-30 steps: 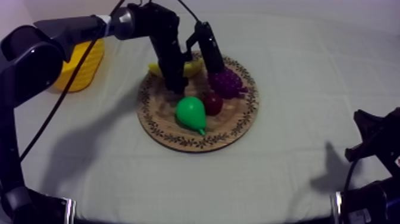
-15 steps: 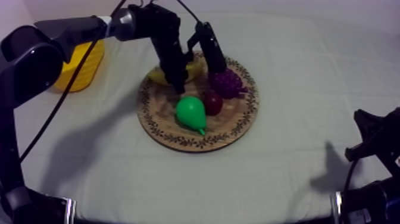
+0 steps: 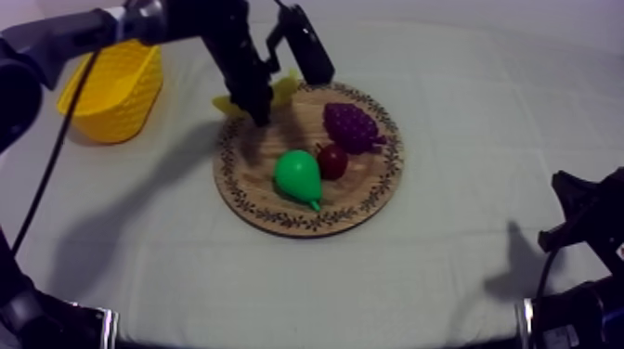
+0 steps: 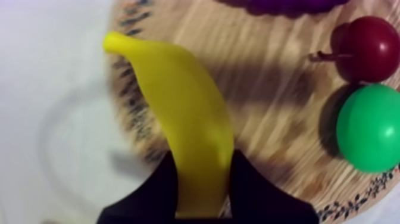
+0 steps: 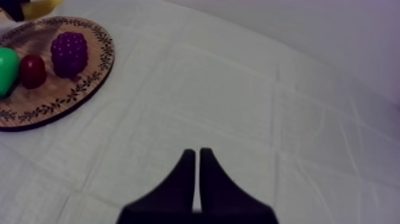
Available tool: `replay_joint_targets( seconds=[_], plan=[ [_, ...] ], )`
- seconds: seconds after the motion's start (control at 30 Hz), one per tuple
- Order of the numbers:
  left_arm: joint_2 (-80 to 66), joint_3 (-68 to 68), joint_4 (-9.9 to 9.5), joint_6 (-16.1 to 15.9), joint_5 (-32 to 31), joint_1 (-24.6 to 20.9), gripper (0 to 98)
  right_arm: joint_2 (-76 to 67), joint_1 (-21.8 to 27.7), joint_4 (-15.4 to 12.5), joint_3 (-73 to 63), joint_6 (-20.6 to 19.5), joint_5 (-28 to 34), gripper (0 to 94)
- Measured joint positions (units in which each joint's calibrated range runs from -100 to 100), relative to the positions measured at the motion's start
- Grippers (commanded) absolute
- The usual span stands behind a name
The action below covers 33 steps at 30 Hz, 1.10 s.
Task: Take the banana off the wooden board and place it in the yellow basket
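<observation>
Banana (image 4: 184, 107) clamped in left end effector (image 4: 203, 159) over wooden board (image 3: 269, 153) rim; right end effector (image 5: 197, 156) pressed together.

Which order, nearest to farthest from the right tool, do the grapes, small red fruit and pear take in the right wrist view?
Measured from the right tool:
1. The grapes, on the side of the board facing the tool.
2. The small red fruit, just beyond the grapes.
3. The pear, beyond the small red fruit, on the board's far side.
</observation>
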Motion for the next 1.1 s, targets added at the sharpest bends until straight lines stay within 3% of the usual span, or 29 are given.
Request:
replay_joint_targets(
  seconds=[0.3, 0.53, 0.8, 1.1],
  plan=[
    [-17.19, 1.83, 1.78, -1.35, 1.52, -7.22, 16.7, 0.00, 0.00, 0.00, 0.00, 0.00, 0.00, 0.6],
    [-26.27, -2.56, 2.62, -2.71, 5.19, -14.83, 16.7, 0.00, 0.00, 0.00, 0.00, 0.02, 0.00, 0.6],
    [-24.29, -3.00, 3.00, -4.25, 4.68, -22.41, 17.3, 0.00, 0.00, 0.00, 0.00, 0.02, 0.00, 0.6],
    [-17.93, -1.13, 4.03, -5.92, 3.16, -27.16, 19.0, 0.00, 0.00, 0.00, 0.00, 0.02, 0.00, 0.6]
  ],
)
